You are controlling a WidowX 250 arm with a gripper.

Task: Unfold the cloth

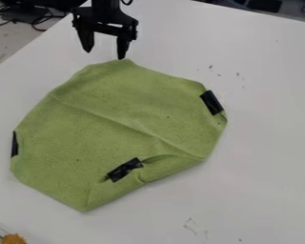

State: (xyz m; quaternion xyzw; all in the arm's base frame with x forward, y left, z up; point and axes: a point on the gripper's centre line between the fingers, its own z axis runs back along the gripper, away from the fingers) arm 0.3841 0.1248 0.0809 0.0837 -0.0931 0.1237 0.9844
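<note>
Your gripper [104, 55] hangs at the cloth's 12 o'clock, taking the top of the view as 12. Its jaws stand spread, with nothing pinched between them. One tip is right by the upper edge of the green cloth [110, 107]; you can't tell whether it touches or sits just above.

From there the cloth lies over the middle and left of the white table [269, 143], mostly flat. A crease crosses it from 10 o'clock to 4 o'clock. Black marks sit at its 2 o'clock [212, 102] and 9 o'clock edges, and a third black mark [125, 169] lies inside the outline toward 6 o'clock, on what looks like a corner turned inward. That fold runs along the rim between 4 and 7 o'clock.

You look to be well into the unfolding, with the main spread made and the turned-in corners left. Your next move probably calls for crossing to the 6 o'clock mark, closing on that flap alone and drawing it outward toward 5 o'clock. Pinch both layers and you may drag the whole cloth.

As for direction, the outline is roundish, nearly as wide as it is long, so no long axis stands out; at most it leans from 8 to 2 o'clock. Its sharpest point aims between 6 and 7.
</note>
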